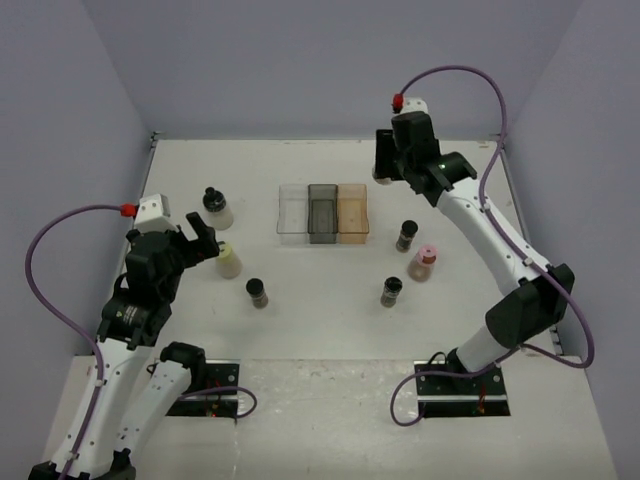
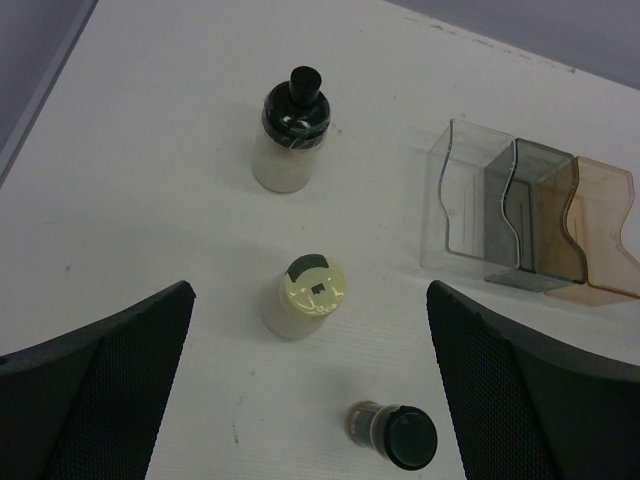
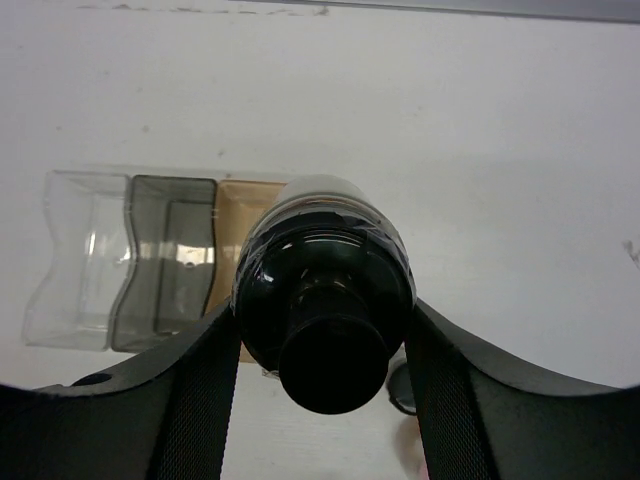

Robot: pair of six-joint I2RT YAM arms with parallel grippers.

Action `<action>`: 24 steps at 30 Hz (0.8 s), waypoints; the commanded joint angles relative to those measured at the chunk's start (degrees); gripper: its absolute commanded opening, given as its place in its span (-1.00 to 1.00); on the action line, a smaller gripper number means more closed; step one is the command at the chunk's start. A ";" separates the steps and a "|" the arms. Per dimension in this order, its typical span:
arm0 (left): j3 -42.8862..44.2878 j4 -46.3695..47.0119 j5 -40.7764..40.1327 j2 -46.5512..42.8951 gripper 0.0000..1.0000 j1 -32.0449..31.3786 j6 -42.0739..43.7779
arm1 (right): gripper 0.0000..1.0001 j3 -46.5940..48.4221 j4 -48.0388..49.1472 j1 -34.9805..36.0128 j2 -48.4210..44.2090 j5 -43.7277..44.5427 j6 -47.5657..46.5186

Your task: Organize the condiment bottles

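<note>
While the black-capped bottle [image 3: 325, 250] is clamped in the right gripper [image 3: 322, 330], short of the tray [image 3: 172, 181] beyond it, it could be tipped if released askew — and the yellow-capped bottle [image 2: 315, 295], just ahead of the wide-open, empty left gripper [image 1: 205, 240], could be toppled.

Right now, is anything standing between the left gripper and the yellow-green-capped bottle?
Nothing visible does. The left gripper is open, and the yellow-green-capped bottle stands upright just ahead of its fingers with only bare table between. The black-capped pale bottle stands beyond it; a dark bottle sits nearer, off to one side.
</note>
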 commanded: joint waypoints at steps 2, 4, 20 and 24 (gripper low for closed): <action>-0.16 2.34 0.40 0.23 1.00 -0.32 1.24 | -0.43 7.08 2.07 4.55 7.79 -5.50 -5.90; -0.16 2.34 0.49 0.41 1.00 -0.33 1.24 | -0.44 10.68 1.29 5.88 12.17 -5.34 -6.17; -0.25 2.25 0.58 0.14 1.00 -0.41 1.24 | -0.43 6.92 3.65 5.97 20.55 -5.51 -5.56; -0.25 2.25 0.49 0.32 1.00 -0.41 1.24 | -0.40 7.00 4.80 5.88 22.56 -6.74 -5.56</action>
